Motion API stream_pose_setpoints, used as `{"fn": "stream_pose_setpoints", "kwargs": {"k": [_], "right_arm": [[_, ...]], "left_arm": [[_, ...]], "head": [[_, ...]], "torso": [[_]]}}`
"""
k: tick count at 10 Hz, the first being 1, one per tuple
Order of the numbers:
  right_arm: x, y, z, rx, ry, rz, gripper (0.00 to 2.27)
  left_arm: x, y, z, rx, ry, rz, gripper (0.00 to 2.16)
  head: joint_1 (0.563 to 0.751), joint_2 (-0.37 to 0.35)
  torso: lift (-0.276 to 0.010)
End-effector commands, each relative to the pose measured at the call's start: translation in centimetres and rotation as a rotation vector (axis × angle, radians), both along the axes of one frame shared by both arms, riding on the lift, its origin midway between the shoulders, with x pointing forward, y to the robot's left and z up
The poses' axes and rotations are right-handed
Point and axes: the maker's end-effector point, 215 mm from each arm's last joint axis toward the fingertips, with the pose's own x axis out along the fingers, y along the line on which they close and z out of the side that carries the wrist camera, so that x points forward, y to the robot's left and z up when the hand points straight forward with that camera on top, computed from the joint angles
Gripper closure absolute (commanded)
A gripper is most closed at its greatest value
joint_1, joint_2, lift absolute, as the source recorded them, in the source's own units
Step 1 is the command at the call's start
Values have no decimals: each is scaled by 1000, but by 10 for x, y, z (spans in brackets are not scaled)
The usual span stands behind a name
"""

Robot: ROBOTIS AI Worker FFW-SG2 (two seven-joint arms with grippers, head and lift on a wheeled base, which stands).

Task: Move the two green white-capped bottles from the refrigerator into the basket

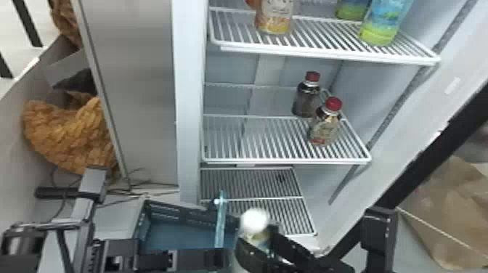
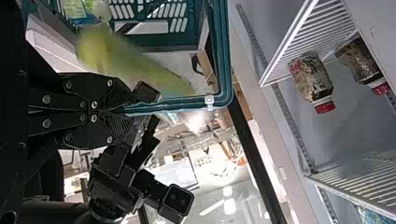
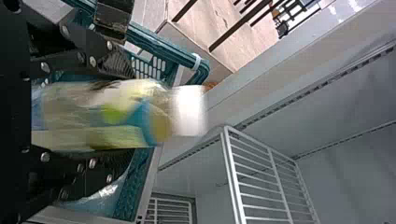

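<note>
The teal basket [image 1: 174, 232] stands in front of the refrigerator. My left gripper [image 1: 218, 256] is at its near-side rim, and in the left wrist view that gripper [image 2: 125, 111] is shut on the rim [image 2: 187, 99]. At the basket's right, my right gripper [image 1: 262, 241] stands open around a white-capped bottle [image 1: 254, 221]. The right wrist view has this bottle [image 3: 102, 116], motion-blurred, between the parted fingers of the gripper [image 3: 140, 112]. Blurred green [image 2: 126, 60] shows over the basket in the left wrist view. Another bottle [image 2: 88, 8] lies in the basket there.
Two red-capped bottles [image 1: 325, 125] stand on the refrigerator's middle shelf [image 1: 254, 145]. Above them, the upper shelf [image 1: 326, 40] holds an orange-labelled bottle [image 1: 275, 18] and blue-green items. The refrigerator's right wall and a dark post flank the right arm.
</note>
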Motion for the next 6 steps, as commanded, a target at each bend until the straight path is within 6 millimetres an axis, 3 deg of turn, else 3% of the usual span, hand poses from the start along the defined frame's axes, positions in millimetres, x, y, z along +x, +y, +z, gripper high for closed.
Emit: {"fn": "stream_pose_setpoints", "kwargs": {"k": [1, 6], "right_arm": [[0, 0, 0, 0, 0, 0, 533], [6, -2, 7, 0, -30, -12, 535]], "left_arm": [[0, 0, 0, -1, 1, 0, 1161], [0, 0, 0, -4, 2, 1, 1161]], "head": [[695, -201], [695, -202]], "torso": [[-263], [-263]]}}
